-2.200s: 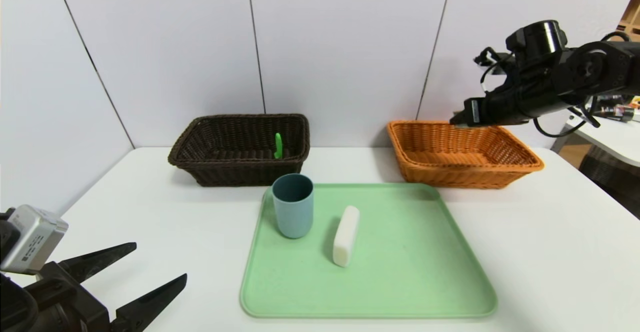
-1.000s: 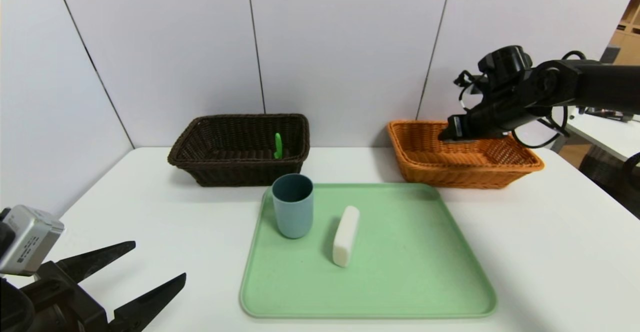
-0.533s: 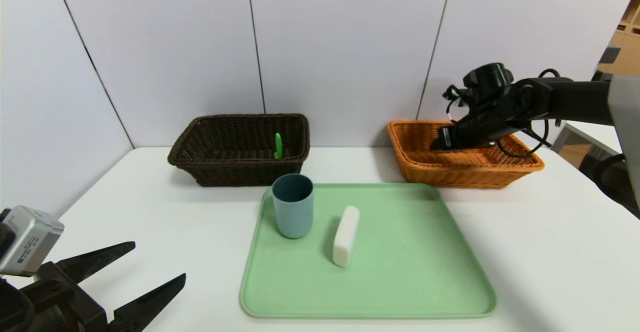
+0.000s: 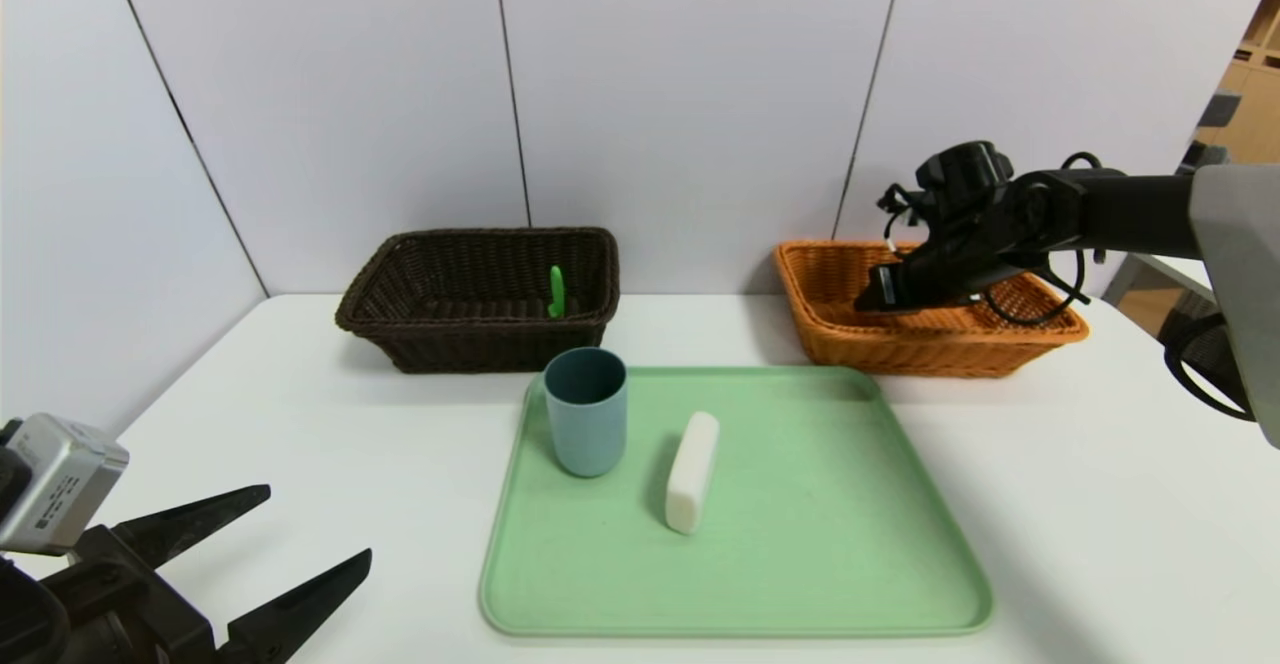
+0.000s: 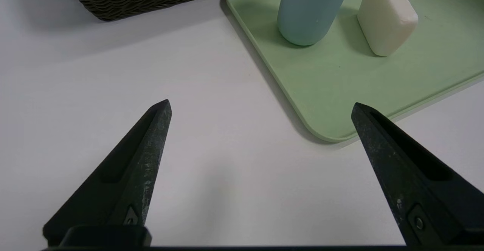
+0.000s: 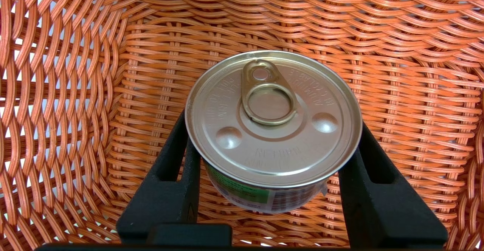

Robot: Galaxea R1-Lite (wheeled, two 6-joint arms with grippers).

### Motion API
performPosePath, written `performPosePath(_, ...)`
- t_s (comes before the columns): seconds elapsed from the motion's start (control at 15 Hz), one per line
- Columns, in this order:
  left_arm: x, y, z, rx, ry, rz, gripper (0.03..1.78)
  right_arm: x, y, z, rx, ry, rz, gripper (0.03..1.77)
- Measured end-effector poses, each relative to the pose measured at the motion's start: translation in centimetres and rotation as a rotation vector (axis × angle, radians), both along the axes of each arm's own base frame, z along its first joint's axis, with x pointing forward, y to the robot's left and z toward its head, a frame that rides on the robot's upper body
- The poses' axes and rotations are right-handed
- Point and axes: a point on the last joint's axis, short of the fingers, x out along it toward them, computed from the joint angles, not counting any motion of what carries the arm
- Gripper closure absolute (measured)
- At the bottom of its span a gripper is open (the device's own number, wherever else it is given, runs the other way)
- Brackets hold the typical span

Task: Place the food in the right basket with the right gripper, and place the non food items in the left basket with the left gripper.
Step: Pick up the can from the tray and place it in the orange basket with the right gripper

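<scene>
Right gripper is down inside the orange basket at roughly 2 o'clock on the table, pitched downward. It has a tin can between its fingers, pull-tab lid up, label partly visible below the rim. Fingers sit against both sides of the can; can't tell if they're clamping or just easing off, and can't tell whether the can base is touching the woven floor. From the head camera the can itself is hidden behind the gripper. Left gripper is parked at 8 o'clock, raised well above the table, spread wide with nothing in it. Green tray is at centre, holding a blue cup upright near its 11 o'clock corner and a white soap bar lying just beside the cup at its 4 o'clock, not touching. Dark brown basket sits at 11 o'clock, against the wall, with a green item standing up inside it at the right end; too small to identify.
</scene>
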Motion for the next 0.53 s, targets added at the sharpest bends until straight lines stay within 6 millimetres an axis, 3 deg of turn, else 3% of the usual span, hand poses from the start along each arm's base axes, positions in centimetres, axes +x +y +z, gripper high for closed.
performPosePath(0.27, 0.06, -0.03, 0.09, 0.0, -0.002, -0.001, 0.12, 0.0, 0.13, -0.04, -0.001, 0.001, 0.004, 0.47)
performPosePath(0.53, 0.07, -0.03, 0.08, -0.001, -0.001, 0.001, 0.12, -0.25, 0.13, 0.35, -0.01, -0.001, 0.013, 0.32)
